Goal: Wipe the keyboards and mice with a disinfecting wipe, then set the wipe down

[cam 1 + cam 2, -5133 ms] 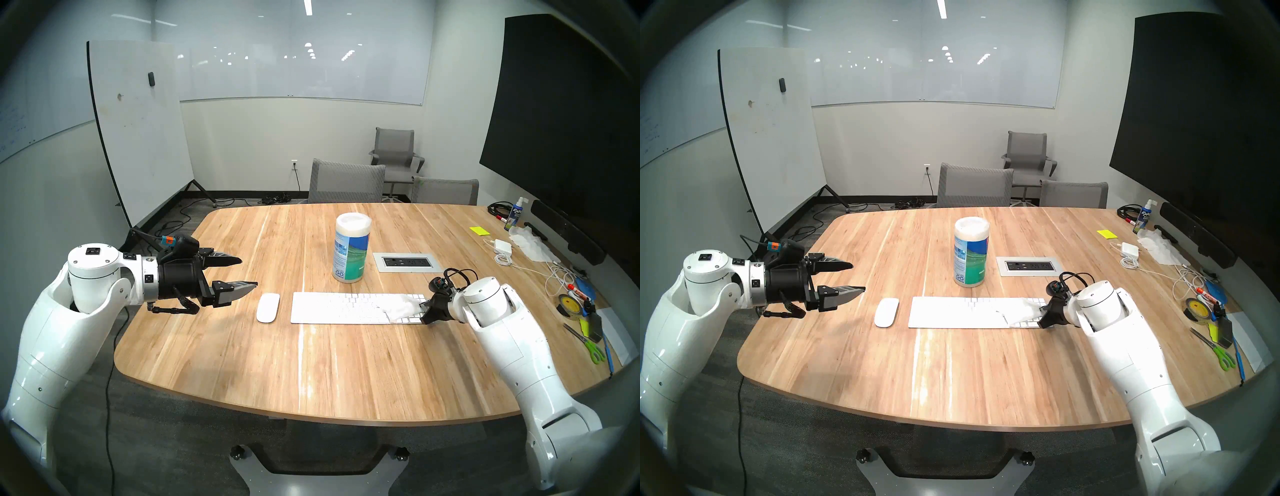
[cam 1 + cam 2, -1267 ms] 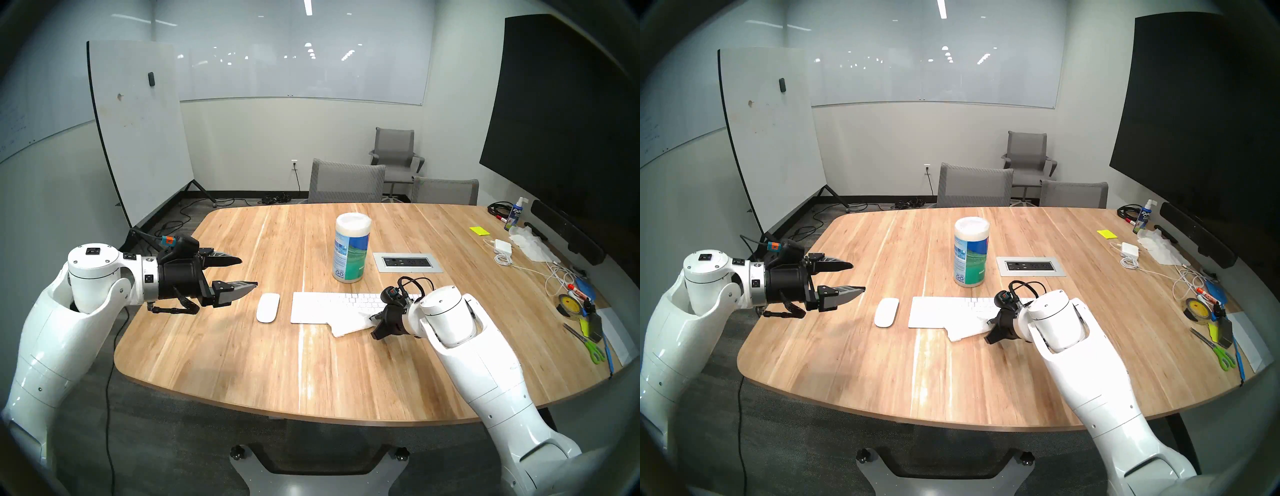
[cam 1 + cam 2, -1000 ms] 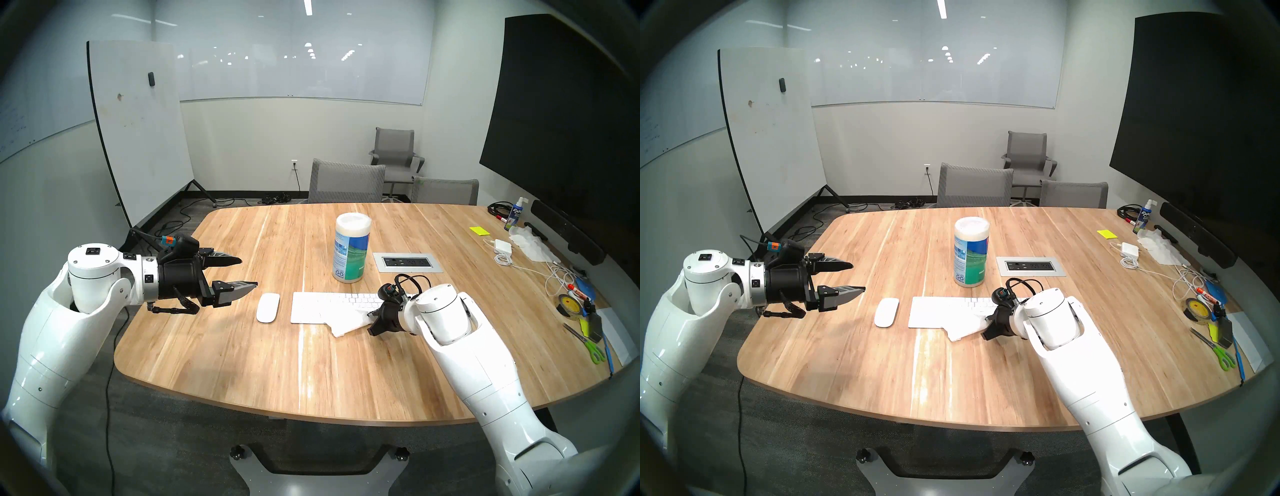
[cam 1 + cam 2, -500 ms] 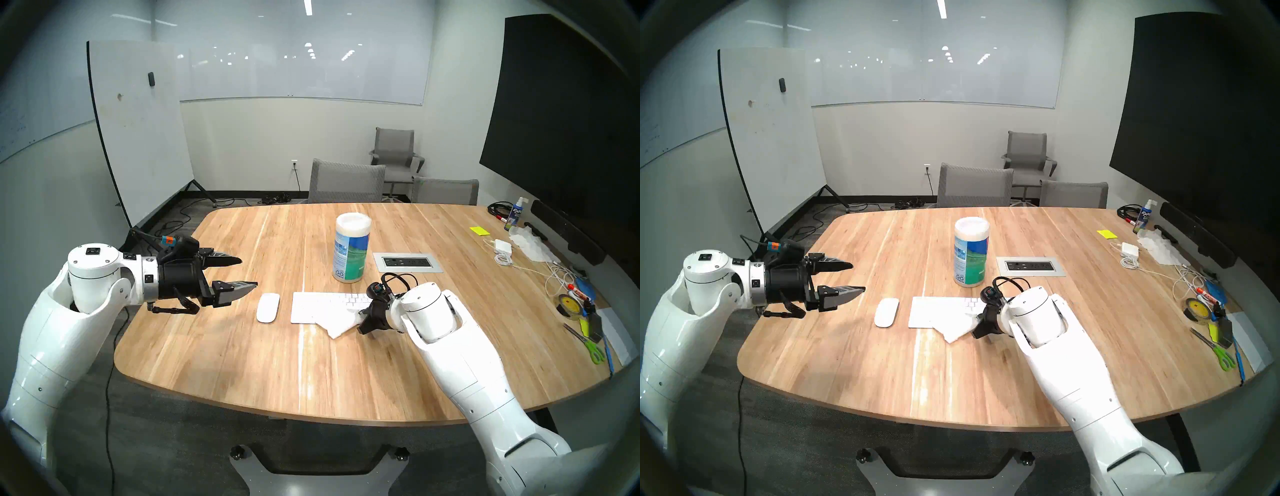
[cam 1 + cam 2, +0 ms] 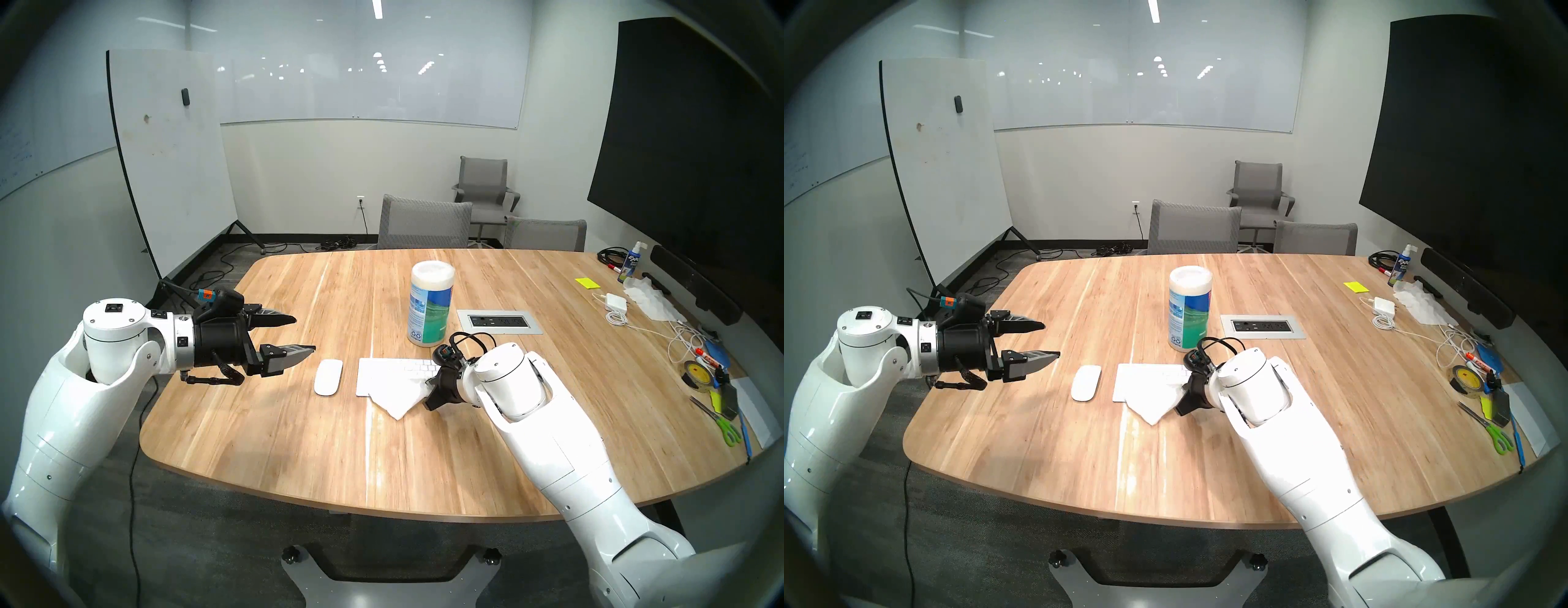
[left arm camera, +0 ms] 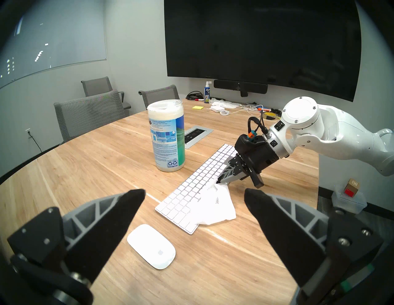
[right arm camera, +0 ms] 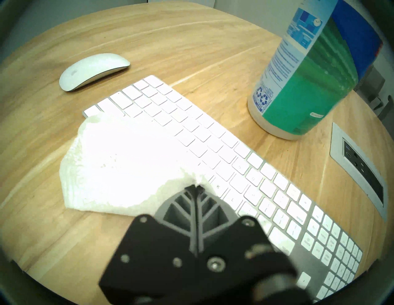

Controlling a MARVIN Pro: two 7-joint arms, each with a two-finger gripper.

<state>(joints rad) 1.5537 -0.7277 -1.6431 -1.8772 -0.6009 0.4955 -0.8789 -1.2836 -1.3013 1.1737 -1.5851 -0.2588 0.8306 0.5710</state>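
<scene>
A slim white keyboard (image 5: 382,373) lies across the wooden table, with an oval white mouse (image 5: 328,377) just to its left. My right gripper (image 5: 427,382) is shut on one corner of the white wipe (image 5: 399,399) over the keyboard's middle keys. The wipe (image 7: 128,161) drapes over the keyboard's (image 7: 213,132) left front part and spills onto the table. The right arm hides the keyboard's right half in the head views. My left gripper (image 5: 304,333) hovers open and empty above the table, left of the mouse (image 6: 151,246).
A wipes canister (image 5: 429,310) with a blue-green label stands just behind the keyboard. A grey outlet panel (image 5: 499,321) is set into the table to its right. Cables, a tape roll (image 5: 695,373), scissors (image 5: 721,420) and tissue crowd the table's right edge.
My right gripper has dragged the wipe leftward along the keyboard, from the number-pad end to the left half, its free end sliding onto the table. The left arm has not moved.
</scene>
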